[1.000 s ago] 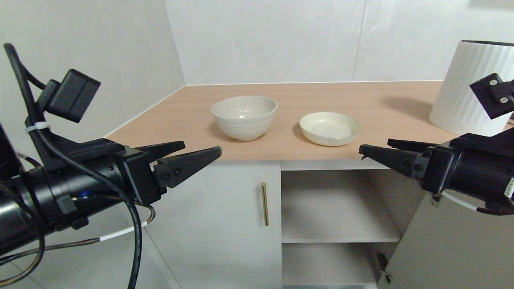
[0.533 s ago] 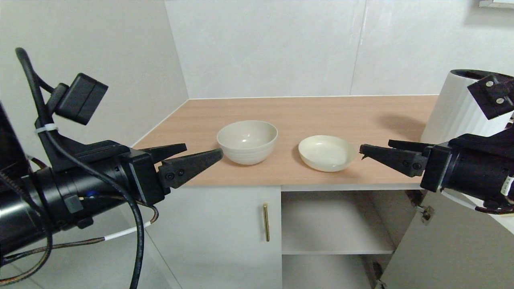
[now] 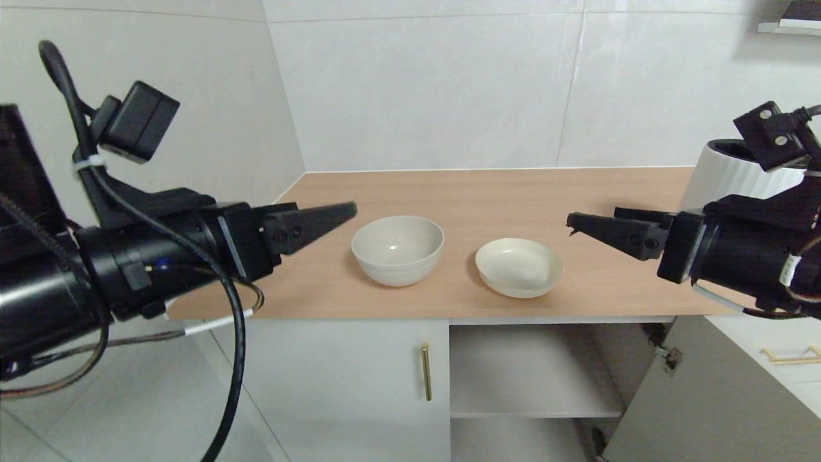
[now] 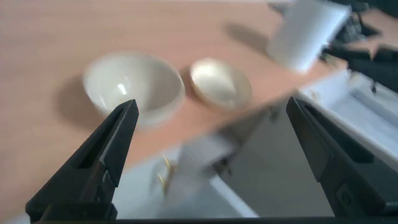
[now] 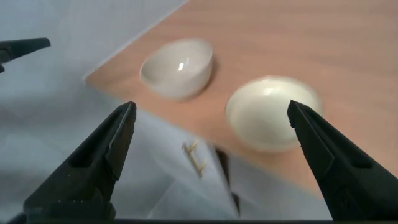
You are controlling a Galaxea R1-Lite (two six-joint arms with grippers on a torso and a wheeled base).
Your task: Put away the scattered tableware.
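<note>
A: Head view?
B: A deep off-white ceramic bowl point(image 3: 397, 249) and shallow cream ceramic dish point(image 3: 518, 266), just apart on the wooden counter point(image 3: 487, 192).
A: Wrist views?
B: The left pincer point(image 4: 208, 109) and right pincer point(image 5: 210, 109), wide open, empty. Hazard: glazed rims may slip.

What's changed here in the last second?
The camera and both arms rose. The left gripper and right gripper, earlier level with the counter's front edge, now hover open at about bowl height. Nothing grasped. Bowl and plate stayed put.

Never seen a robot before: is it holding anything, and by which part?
Nothing. Left fingers and right fingers are open, empty; bowl and dish lie untouched.
</note>
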